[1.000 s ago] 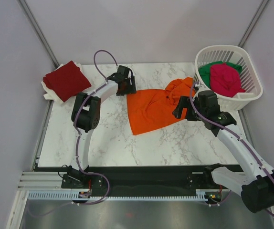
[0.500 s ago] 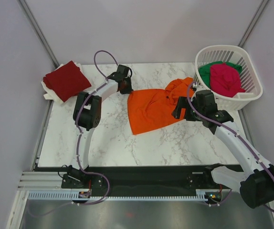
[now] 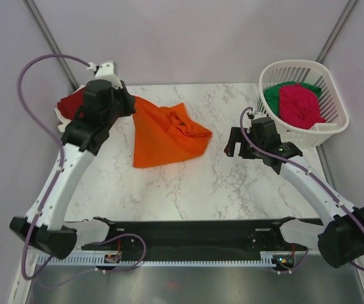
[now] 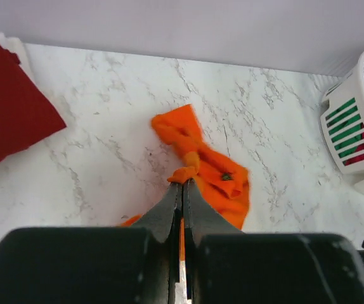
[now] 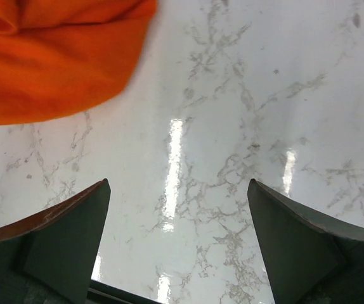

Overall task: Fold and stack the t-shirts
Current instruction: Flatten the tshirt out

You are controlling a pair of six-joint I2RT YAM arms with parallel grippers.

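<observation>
The bright orange t-shirt (image 3: 166,133) hangs crumpled from my left gripper (image 3: 130,105), which is raised over the table's back left and shut on a bunched edge of it. In the left wrist view the jaws (image 4: 183,182) pinch that orange cloth (image 4: 214,177), and the rest trails down onto the marble. The dark red t-shirt (image 3: 70,101) lies folded at the far left, partly hidden behind the left arm. My right gripper (image 3: 233,143) stands open and empty over bare marble (image 5: 178,182), with the orange t-shirt (image 5: 55,57) off to its upper left.
A white lattice basket (image 3: 294,63) at the back right holds the magenta-pink t-shirt (image 3: 299,104) and the green t-shirt (image 3: 274,95). It also shows at the right edge of the left wrist view (image 4: 353,133). Walls enclose the table on three sides.
The left gripper shut on the orange t-shirt's edge, then the arm swung up and left, dragging the shirt toward the table's left half. The right gripper stayed open and shifted slightly left.
</observation>
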